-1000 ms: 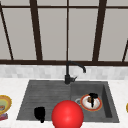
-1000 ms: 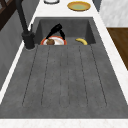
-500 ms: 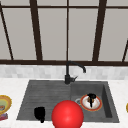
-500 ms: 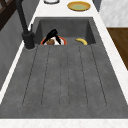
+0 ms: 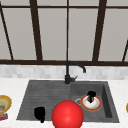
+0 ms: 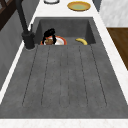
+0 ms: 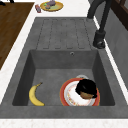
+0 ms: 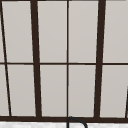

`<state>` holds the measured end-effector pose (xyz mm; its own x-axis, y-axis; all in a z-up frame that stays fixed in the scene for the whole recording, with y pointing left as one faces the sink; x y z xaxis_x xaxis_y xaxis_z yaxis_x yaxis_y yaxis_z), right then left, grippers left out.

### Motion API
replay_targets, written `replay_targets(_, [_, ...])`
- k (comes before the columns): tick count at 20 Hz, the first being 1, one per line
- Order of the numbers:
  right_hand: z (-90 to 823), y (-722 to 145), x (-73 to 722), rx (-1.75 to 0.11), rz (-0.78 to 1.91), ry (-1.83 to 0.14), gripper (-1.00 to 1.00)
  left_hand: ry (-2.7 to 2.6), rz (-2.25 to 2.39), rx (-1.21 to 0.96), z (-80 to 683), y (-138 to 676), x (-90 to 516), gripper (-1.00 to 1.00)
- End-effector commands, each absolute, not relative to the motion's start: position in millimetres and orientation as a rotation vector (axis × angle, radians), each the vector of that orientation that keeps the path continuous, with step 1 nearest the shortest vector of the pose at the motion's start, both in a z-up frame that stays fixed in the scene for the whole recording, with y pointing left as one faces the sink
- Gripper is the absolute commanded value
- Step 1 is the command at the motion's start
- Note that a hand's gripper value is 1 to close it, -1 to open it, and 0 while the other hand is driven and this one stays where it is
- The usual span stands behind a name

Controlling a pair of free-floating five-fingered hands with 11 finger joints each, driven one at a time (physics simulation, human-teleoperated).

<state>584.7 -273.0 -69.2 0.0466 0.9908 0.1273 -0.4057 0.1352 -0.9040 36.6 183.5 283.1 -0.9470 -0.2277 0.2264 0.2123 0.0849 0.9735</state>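
Your right hand has shifted since a second ago — it is now curling around something small and brown over the plate point(image 5: 97, 106) in the basin, your left hand point(image 5: 40, 114) is hanging idle, clenched — and the banana point(image 7: 35, 95) is lying untouched.

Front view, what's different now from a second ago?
Very little. The right hand is over the plate in the sink basin, as before, but it has visibly shifted, its fingers now around something small and brown. The left hand stayed over the drainboard, and the banana, red ball and faucet kept their places.
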Motion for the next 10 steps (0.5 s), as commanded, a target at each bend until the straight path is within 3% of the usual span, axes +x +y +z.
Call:
replay_targets(1, [-100.4,-287.0,581.0,-0.842,1.284,-0.949,1.0,-2.049,-1.93,0.015,283.1,183.5,36.6,0.0])
replay_targets(4, [-90.4,-283.4,576.2,-0.844,1.216,-1.048,1.0,-2.049,-1.93,0.015,283.1,183.5,36.6,0.0])
replay_targets(10, [-41.4,-283.8,584.4,-0.856,1.149,-1.054,1.0,-2.049,-1.93,0.015,283.1,183.5,36.6,0.0])
